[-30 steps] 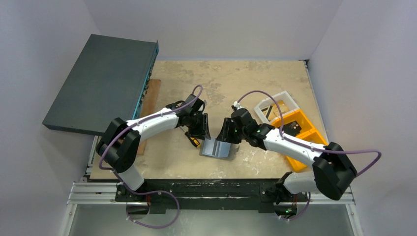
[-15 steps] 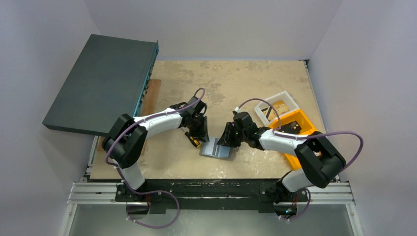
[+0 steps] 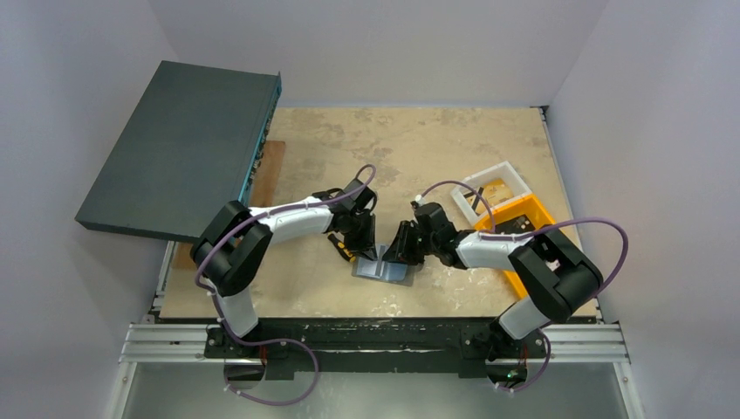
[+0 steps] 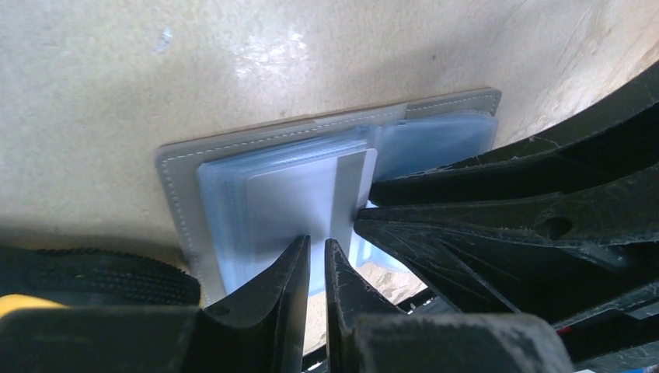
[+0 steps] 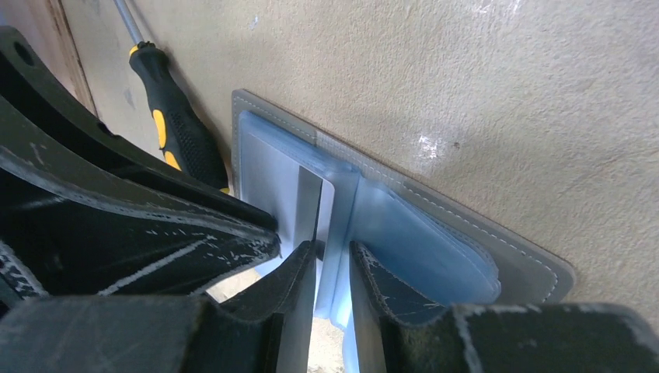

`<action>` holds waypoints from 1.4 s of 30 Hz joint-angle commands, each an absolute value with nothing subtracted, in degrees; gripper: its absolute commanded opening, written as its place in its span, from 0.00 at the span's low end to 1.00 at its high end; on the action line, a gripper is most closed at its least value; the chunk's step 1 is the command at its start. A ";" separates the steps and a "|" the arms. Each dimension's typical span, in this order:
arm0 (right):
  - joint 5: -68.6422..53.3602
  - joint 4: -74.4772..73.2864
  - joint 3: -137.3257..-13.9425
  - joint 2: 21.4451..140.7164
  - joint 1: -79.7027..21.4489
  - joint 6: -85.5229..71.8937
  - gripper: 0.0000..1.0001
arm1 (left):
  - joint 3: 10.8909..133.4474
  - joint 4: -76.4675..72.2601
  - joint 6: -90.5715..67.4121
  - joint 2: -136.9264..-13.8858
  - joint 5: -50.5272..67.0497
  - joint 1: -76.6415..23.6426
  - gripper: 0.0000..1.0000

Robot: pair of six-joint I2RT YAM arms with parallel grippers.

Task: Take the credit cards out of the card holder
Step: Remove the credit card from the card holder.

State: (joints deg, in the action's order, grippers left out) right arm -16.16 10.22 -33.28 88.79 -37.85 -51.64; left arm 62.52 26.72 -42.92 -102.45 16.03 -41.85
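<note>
Left claw [image 4: 316, 247] clenched at card holder [image 4: 268, 186] edge; right claw [image 5: 332, 252] astride fold, grip unclear.

The mottled tan table [image 3: 419, 148] carries a grey card holder [image 3: 381, 269], lying open and flat near its front edge. A black-and-yellow screwdriver [image 5: 175, 132] lies just left of the card holder. Orange bins [image 3: 528, 212] and a clear tray [image 3: 497, 182] sit to its right, with a wooden board [image 3: 270, 170] and a dark flat box [image 3: 179, 148] well to its left.
</note>
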 commanded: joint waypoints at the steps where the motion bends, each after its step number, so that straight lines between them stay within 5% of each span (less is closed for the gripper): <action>1: -16.59 12.61 -31.84 90.56 -37.32 -51.68 0.23 | 62.23 24.85 -44.79 -104.18 15.90 -43.30 0.11; 18: -17.58 15.56 -29.01 91.34 -36.28 -52.12 0.23 | 62.97 31.47 -41.04 -98.34 5.09 -42.24 0.20; 42: -20.75 22.01 -26.46 91.69 -36.17 -54.14 0.23 | 64.78 28.06 -43.96 -104.43 10.68 -45.00 0.10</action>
State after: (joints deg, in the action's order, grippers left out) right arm -20.58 22.59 -27.86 90.02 -35.86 -54.19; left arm 63.94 30.30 -42.61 -102.28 9.04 -44.03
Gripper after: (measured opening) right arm 0.248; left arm 0.120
